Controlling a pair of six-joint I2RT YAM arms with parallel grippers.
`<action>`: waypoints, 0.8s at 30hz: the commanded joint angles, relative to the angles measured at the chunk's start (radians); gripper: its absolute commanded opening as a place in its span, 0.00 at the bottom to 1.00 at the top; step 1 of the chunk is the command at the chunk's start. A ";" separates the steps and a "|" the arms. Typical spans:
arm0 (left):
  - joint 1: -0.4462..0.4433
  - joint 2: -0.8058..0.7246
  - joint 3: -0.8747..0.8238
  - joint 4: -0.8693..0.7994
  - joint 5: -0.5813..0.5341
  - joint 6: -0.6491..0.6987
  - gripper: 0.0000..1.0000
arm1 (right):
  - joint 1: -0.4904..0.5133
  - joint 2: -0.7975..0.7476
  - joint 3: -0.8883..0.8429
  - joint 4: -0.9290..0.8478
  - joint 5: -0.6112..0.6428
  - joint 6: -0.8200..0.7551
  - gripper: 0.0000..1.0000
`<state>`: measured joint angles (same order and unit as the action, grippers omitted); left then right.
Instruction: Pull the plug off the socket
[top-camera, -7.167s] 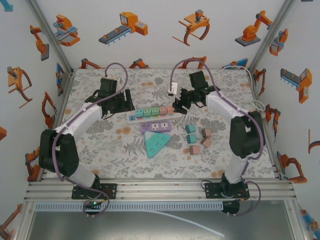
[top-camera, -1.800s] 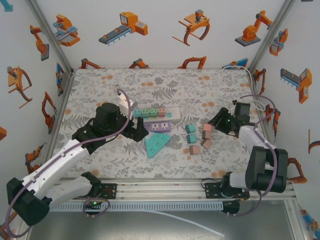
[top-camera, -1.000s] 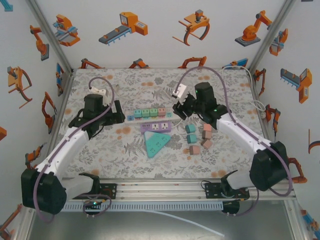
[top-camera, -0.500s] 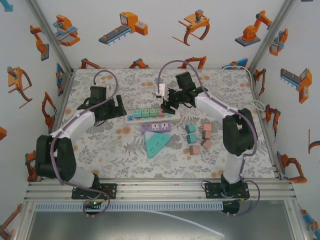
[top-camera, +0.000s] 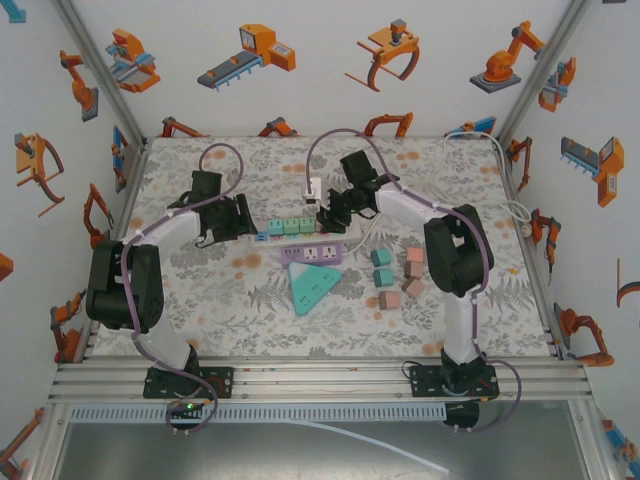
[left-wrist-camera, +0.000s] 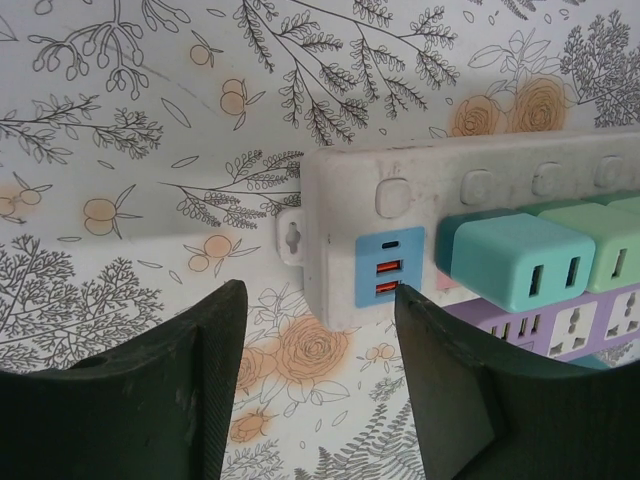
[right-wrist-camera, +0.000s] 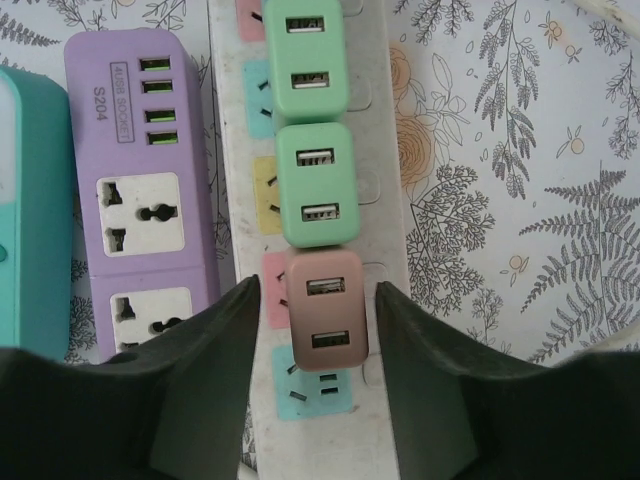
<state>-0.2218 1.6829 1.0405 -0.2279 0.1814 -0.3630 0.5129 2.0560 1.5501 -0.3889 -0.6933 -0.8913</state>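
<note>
A white power strip (top-camera: 345, 229) lies across the table's middle with a row of plugs in it. In the right wrist view the pink plug (right-wrist-camera: 325, 308) sits at the near end of that row, below two green plugs (right-wrist-camera: 312, 185). My right gripper (right-wrist-camera: 318, 330) is open and straddles the pink plug, with a small gap on each side. My left gripper (left-wrist-camera: 320, 370) is open just to the left of the strip's left end (left-wrist-camera: 350, 200), beside a teal plug (left-wrist-camera: 505, 260), with nothing between its fingers. From above, the left gripper (top-camera: 240, 222) and right gripper (top-camera: 330, 212) stand at opposite ends of the plug row.
A purple socket block (right-wrist-camera: 140, 190) lies alongside the strip, and a teal wedge-shaped block (top-camera: 310, 288) sits in front of it. Several loose teal and pink plugs (top-camera: 395, 270) are scattered to the right. A white cable (top-camera: 520, 215) runs along the right wall.
The right gripper has shifted left and down onto the strip, around the pink plug. The left gripper has moved down beside the strip's left end.
</note>
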 joint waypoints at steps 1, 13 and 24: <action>0.005 0.038 0.043 -0.012 0.034 -0.012 0.56 | 0.006 0.021 0.048 -0.029 -0.035 -0.016 0.41; 0.003 0.144 0.078 -0.053 0.084 -0.017 0.52 | 0.013 0.019 0.055 -0.051 -0.047 -0.034 0.33; -0.022 0.152 0.055 -0.136 0.022 0.039 0.49 | 0.018 0.021 0.102 -0.078 -0.052 -0.009 0.24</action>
<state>-0.2283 1.8095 1.1179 -0.2558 0.2546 -0.3679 0.5159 2.0712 1.5974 -0.4530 -0.6983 -0.9131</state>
